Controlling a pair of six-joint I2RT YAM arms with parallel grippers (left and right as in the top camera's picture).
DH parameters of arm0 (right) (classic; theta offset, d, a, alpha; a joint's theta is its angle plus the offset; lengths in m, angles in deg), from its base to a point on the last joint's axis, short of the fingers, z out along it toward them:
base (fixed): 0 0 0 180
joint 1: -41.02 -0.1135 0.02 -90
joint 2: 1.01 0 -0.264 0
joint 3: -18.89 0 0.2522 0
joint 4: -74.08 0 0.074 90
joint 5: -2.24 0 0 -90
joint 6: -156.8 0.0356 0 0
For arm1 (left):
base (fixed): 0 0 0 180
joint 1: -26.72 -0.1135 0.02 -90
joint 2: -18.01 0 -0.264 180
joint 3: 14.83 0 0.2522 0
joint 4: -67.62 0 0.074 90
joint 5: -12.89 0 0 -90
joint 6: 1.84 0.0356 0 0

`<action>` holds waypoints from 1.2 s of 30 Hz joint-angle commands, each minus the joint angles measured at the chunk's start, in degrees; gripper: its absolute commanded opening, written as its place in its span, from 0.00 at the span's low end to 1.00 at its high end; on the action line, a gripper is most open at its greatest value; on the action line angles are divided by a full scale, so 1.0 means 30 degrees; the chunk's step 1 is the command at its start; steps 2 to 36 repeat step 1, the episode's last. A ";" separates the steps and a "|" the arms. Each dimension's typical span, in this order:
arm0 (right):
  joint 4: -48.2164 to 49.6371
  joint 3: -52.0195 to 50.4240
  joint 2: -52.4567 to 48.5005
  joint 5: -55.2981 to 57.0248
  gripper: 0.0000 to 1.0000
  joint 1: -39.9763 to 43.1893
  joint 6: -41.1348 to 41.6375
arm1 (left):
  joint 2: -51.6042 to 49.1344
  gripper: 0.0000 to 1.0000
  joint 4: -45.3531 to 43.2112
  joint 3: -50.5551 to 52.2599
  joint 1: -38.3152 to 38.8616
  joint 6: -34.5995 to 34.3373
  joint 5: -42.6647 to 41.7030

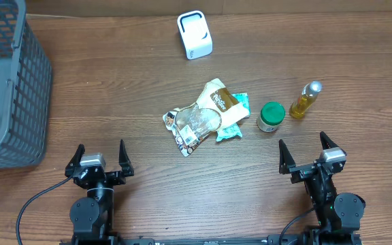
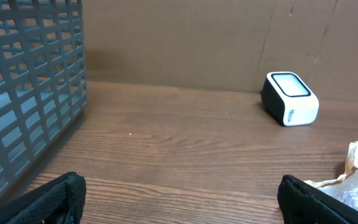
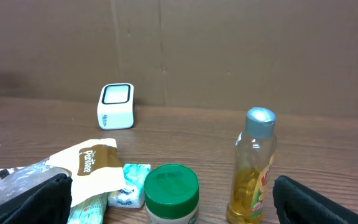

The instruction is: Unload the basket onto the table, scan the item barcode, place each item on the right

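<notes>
Both claws released, jaws spread, nothing held. From left claw: grey lattice basket ahead-left, crinkled snack bags ahead-right. From right claw: green-lidded jar just ahead-left, slim clear bottle of yellow oil ahead, both upright, apart. White rounded scanner far ahead on wood-grain table, beyond bags. Left wrist view misses jar, bottle; right wrist view misses basket.

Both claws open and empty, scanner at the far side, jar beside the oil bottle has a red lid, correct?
No: the jar has a green lid, per the overhead view. Left claw and right claw are open and empty, scanner at the far side, oil bottle beside the jar.
</notes>
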 commanded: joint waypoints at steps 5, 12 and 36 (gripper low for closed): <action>0.0102 -0.0204 0.0175 0.0138 1.00 0.0080 0.0117 | 0.0182 1.00 -0.0015 0.0073 -0.0015 0.0364 -0.0029; 0.0102 -0.0204 0.0175 0.0138 1.00 0.0080 0.0117 | 0.0182 1.00 -0.0015 0.0073 -0.0015 0.0364 -0.0029; 0.0102 -0.0204 0.0175 0.0138 1.00 0.0080 0.0117 | 0.0182 1.00 -0.0015 0.0073 -0.0015 0.0364 -0.0029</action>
